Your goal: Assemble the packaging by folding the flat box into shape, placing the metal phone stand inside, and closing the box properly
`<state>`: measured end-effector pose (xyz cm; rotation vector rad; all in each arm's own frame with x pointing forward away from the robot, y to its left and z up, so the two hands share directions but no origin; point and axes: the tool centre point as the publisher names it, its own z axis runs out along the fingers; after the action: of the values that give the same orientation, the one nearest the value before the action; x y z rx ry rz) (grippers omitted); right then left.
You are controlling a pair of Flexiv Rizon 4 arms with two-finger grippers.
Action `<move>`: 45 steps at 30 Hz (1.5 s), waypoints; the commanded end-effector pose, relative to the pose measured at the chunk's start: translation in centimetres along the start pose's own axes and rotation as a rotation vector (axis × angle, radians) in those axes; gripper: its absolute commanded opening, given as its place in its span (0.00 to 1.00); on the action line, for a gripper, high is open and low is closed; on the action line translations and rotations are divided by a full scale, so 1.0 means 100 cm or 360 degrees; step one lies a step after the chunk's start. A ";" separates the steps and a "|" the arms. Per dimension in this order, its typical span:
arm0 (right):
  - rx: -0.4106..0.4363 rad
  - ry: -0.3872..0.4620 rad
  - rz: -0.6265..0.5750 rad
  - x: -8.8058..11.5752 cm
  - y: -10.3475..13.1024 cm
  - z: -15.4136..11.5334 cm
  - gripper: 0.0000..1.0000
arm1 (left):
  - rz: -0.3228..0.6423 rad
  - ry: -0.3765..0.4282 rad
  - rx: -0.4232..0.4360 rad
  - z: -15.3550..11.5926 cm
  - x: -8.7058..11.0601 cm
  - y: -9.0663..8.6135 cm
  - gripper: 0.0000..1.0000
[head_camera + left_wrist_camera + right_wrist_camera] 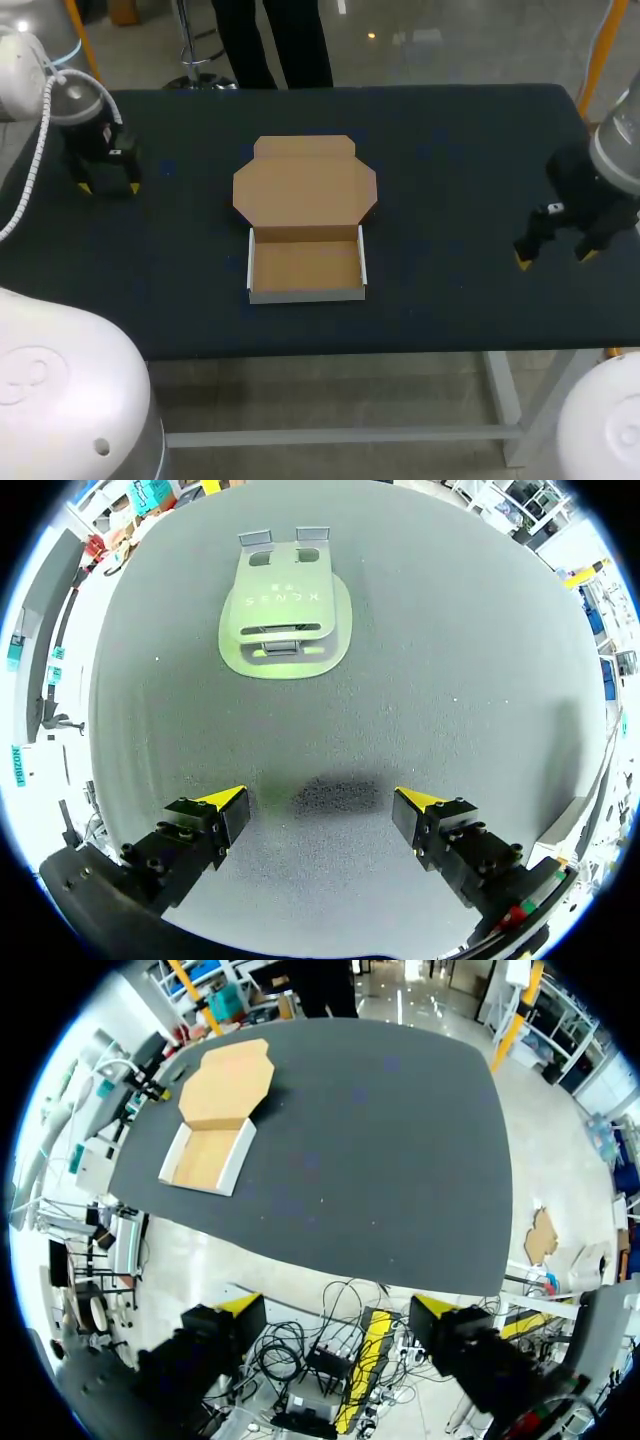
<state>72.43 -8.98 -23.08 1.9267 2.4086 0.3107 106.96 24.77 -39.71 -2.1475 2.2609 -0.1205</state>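
- Dark table (450, 130), matte top. The box (306, 230) sits at its middle, already folded into shape.
- Nearest the robot is the tray (305, 268): walls up, nothing inside.
- Behind the tray, the lid (305, 185) lies open and flat, hinged on the rear wall, with its tuck flap at the far edge.
- The right gripper (555, 245) hangs at the table's right side, well apart from the box, fingers spread and empty.
- The left gripper (322, 805) hovers over bare table at the far left, fingers spread wide, holding nothing.
- The metal phone stand (285, 620) lies flat ahead of the left gripper, clear of its tips. It does not show in the head view, probably because the left arm hides it.
- Step in hand, as I judge it, is fetching the stand.
  - Thin plate flat on the surface gives little to bite, so pinch across the raised upper plate, square to its edges.
  - Lay it flat in the tray so the lid can close.
- The open lid lies toward the tray's far side, so carry the stand high over it. Nothing else seems to block the way.
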 end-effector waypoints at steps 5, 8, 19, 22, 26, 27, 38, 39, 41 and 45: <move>-0.0108 -0.0015 -0.0001 0.004 -0.008 0.002 1.00 | 0.0000 0.0012 -0.0021 0.002 -0.004 -0.015 1.00; -0.0108 -0.0015 -0.0001 0.004 -0.008 0.002 1.00 | 0.0000 0.0015 -0.0019 0.003 -0.004 -0.021 1.00; -0.0108 -0.0015 -0.0001 0.004 -0.008 0.002 1.00 | 0.0015 0.0028 -0.0012 0.002 -0.010 -0.036 1.00; -0.0108 -0.0015 -0.0001 0.004 -0.008 0.002 1.00 | 0.0023 0.0029 -0.0012 0.002 -0.012 -0.039 1.00; -0.0108 -0.0015 -0.0001 0.004 -0.008 0.002 1.00 | 0.0040 0.0030 -0.0014 0.002 -0.015 -0.043 1.00; -0.0108 -0.0015 -0.0001 0.004 -0.008 0.002 1.00 | 0.0044 0.0030 -0.0015 0.002 -0.016 -0.044 1.00; -0.0108 -0.0015 -0.0001 0.004 -0.008 0.002 1.00 | 0.0082 0.0013 -0.0006 0.006 -0.017 -0.054 1.00; -0.0108 -0.0015 -0.0001 0.004 -0.008 0.002 1.00 | 0.0083 0.0012 -0.0005 0.006 -0.018 -0.055 1.00; -0.0108 -0.0015 -0.0001 0.004 -0.008 0.002 1.00 | 0.0085 0.0012 -0.0005 0.006 -0.018 -0.056 1.00; -0.0108 -0.0015 -0.0001 0.004 -0.008 0.002 1.00 | 0.0090 0.0012 -0.0005 0.007 -0.018 -0.059 1.00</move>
<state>72.44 -8.93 -23.09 1.9259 2.4066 0.3127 112.47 26.21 -39.91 -2.0804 2.3182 -0.1359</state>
